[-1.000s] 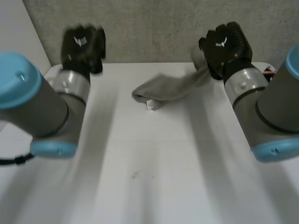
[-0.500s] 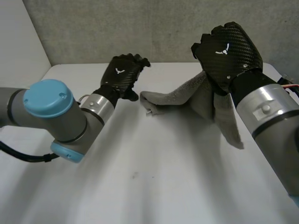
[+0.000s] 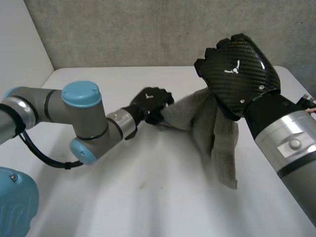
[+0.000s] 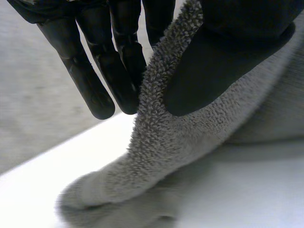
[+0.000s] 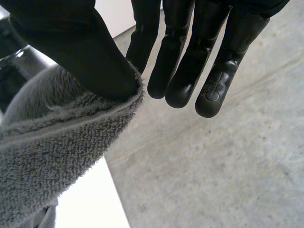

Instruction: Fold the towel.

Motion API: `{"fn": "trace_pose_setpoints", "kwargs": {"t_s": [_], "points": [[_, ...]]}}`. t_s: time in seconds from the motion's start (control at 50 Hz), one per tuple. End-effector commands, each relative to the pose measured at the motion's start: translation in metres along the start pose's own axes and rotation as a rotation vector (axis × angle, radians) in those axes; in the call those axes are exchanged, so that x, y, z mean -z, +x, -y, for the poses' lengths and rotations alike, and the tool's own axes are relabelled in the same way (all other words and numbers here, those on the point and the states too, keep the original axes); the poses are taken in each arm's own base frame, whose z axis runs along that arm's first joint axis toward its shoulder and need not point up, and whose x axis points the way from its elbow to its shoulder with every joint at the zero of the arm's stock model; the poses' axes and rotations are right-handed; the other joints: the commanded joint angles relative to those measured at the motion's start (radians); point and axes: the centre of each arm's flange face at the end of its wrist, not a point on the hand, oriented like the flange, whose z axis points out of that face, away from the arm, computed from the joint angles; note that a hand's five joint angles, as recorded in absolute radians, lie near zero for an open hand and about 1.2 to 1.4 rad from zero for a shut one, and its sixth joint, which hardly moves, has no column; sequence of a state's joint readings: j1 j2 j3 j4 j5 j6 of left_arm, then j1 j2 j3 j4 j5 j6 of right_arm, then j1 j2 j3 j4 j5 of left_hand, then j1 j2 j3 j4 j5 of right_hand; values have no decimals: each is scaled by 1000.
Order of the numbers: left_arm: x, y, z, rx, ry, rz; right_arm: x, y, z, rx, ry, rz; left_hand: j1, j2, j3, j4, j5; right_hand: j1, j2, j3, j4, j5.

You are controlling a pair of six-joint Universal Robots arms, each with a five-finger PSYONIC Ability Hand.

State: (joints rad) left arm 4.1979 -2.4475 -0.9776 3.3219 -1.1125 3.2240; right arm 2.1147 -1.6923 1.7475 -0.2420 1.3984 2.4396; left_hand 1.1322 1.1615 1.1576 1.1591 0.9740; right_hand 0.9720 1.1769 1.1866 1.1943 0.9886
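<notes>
Grey towel (image 3: pixel 217 133) is half-lifted off the counter (image 3: pixel 163 197), left robot hand (image 3: pixel 150 104) pinching one end and right robot hand (image 3: pixel 237 74) thumb-clamping the other, so I reckon it's the spreading step and next means pulling it taut.

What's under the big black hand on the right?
The gray towel hangs under the right hand, pinched by its thumb. The table lies below; the towel hides the patch behind it.

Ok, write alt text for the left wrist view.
The left robot hand pinches a raised edge of the grey towel between its thumb and straight fingers. The towel trails down onto the white table.
</notes>
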Motion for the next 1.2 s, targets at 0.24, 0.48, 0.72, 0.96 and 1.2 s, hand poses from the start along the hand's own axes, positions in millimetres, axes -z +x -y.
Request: {"fn": "trace_pose_setpoints", "kwargs": {"t_s": [0.24,0.48,0.72,0.96,1.2], "points": [[106,5,49,-40,-49,481,-49,-6,-80,-39,-226,-15,264,235,239,237,248,424,219,210,202,233],[165,105,1,-89,-271,430,-42,-38,-83,-102,-250,76,264,235,239,237,248,424,219,210,202,233],[148,82,22,-84,-210,493,-20,-58,-99,-108,-312,155,-719,-748,-744,-746,-735,424,219,210,202,233],[101,22,42,-44,-122,345,8,-53,-71,-113,-216,197,-702,-731,-727,-728,-718,424,219,210,202,233],[69,20,-8,-180,-286,163,16,-58,-72,-117,-231,212,-423,-452,-448,-449,-439,424,219,210,202,233]]}}
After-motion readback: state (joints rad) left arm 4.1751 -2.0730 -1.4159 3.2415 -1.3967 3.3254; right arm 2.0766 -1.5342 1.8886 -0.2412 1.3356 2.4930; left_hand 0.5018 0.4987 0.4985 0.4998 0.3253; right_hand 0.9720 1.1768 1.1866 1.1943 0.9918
